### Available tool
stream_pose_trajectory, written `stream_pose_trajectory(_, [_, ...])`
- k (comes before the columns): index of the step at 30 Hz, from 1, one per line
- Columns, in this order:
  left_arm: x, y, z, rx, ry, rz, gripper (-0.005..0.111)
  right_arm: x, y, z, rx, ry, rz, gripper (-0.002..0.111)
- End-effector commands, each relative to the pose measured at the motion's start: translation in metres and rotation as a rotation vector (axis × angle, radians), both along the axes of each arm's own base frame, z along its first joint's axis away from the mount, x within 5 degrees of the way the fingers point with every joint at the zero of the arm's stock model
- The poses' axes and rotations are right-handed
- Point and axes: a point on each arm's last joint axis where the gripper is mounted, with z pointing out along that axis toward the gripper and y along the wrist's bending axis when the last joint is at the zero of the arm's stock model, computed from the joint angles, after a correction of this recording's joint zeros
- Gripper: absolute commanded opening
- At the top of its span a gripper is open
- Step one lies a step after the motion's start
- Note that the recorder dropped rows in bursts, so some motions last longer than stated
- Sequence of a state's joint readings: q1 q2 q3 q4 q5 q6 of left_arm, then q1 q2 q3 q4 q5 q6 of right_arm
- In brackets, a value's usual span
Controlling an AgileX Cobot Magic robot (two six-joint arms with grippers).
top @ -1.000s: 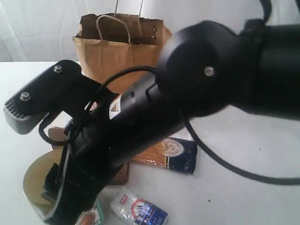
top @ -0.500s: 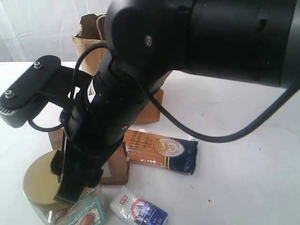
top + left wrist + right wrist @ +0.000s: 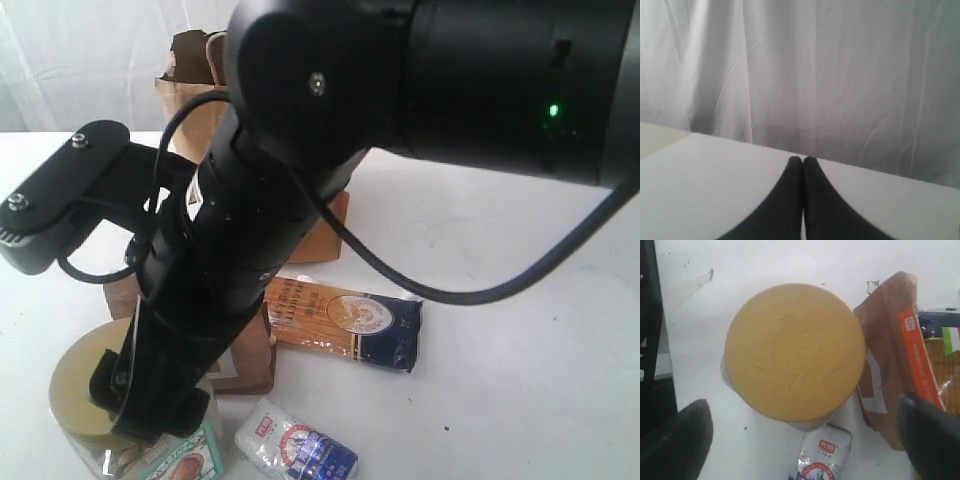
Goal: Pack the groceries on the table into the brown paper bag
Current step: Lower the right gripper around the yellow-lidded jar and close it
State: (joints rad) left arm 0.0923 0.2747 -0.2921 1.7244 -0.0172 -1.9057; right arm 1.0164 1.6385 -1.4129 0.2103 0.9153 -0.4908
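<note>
Jar (image 3: 795, 350) below the wide-open right gripper (image 3: 802, 405).
Left gripper (image 3: 802, 161) hangs over the bare table (image 3: 700, 170), its fingers (image 3: 792, 190) pressed together on nothing. The right fingers (image 3: 675, 440) stand well apart on either side of the gold lid and grasp nothing; I cannot tell whether they touch it. From the left lie the jar, the pouch (image 3: 252, 360) just beside it, the packet (image 3: 295, 445) and the spaghetti pack (image 3: 345, 320). The bag (image 3: 190, 95) stands behind, mostly hidden by the arm (image 3: 300, 200), so its inside does not show.
</note>
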Motion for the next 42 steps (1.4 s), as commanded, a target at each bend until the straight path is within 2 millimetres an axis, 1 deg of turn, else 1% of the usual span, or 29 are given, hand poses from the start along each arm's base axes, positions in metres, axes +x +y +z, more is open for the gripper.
stream_pose_trajectory(1, [-0.001,0.01,-0.031,-0.029,0.067,0.109,0.0,-0.004,-0.004,0.002,-0.041,0.033,0.012,0.093])
stream_pose_trajectory(3, [-0.002,0.014,-0.043,-0.096,0.072,0.155,0.0,-0.005,-0.006,0.0,-0.065,0.043,0.012,0.093])
stream_pose_trajectory(5, [-0.001,0.013,-0.05,-0.115,0.084,0.139,0.0,-0.007,-0.009,-0.001,-0.093,0.084,-0.016,0.092])
stream_pose_trajectory(6, [0.0,0.011,-0.05,-0.114,0.085,0.109,0.0,-0.008,-0.009,-0.001,-0.1,0.092,-0.014,0.092])
stream_pose_trajectory(9, [0.005,-0.005,-0.047,-0.112,0.098,-0.087,0.0,-0.009,-0.008,-0.001,-0.086,0.11,-0.013,0.092])
stream_pose_trajectory(12, [0.005,-0.01,-0.048,-0.107,0.108,-0.142,0.0,-0.005,-0.002,0.003,-0.002,0.067,-0.033,0.092])
stream_pose_trajectory(14, [0.005,-0.009,-0.048,-0.107,0.106,-0.135,0.0,0.001,0.008,0.007,0.108,0.028,-0.059,0.092])
stream_pose_trajectory(15, [0.005,-0.009,-0.048,-0.107,0.106,-0.133,0.0,0.004,0.011,0.006,0.128,0.017,-0.067,0.092])
stream_pose_trajectory(16, [0.005,-0.009,-0.048,-0.107,0.106,-0.133,0.0,0.007,0.016,0.0,0.132,0.012,-0.073,0.092])
stream_pose_trajectory(18, [0.005,-0.009,-0.048,-0.107,0.106,-0.135,0.0,0.01,0.022,-0.012,0.091,0.007,-0.027,0.092])
stream_pose_trajectory(20, [0.005,-0.01,-0.048,-0.107,0.108,-0.142,0.0,0.006,0.029,-0.021,0.056,0.018,0.01,0.092])
stream_pose_trajectory(24, [0.006,-0.011,-0.048,-0.107,0.109,-0.152,0.0,-0.001,0.034,-0.023,0.049,0.013,0.034,0.092])
stream_pose_trajectory(30, [0.006,-0.013,-0.048,-0.107,0.113,-0.177,0.0,0.004,0.036,-0.033,0.01,-0.015,0.043,0.092])
stream_pose_trajectory(34, [0.006,-0.014,-0.048,-0.107,0.115,-0.189,0.0,0.006,0.039,-0.042,-0.009,-0.003,0.043,0.092])
stream_pose_trajectory(38, [0.006,-0.016,-0.048,-0.107,0.118,-0.205,0.0,0.008,0.039,-0.044,-0.023,-0.024,0.049,0.092])
stream_pose_trajectory(42, [0.006,-0.017,-0.049,-0.107,0.12,-0.219,0.0,0.014,0.04,-0.035,-0.029,-0.104,0.065,0.092])
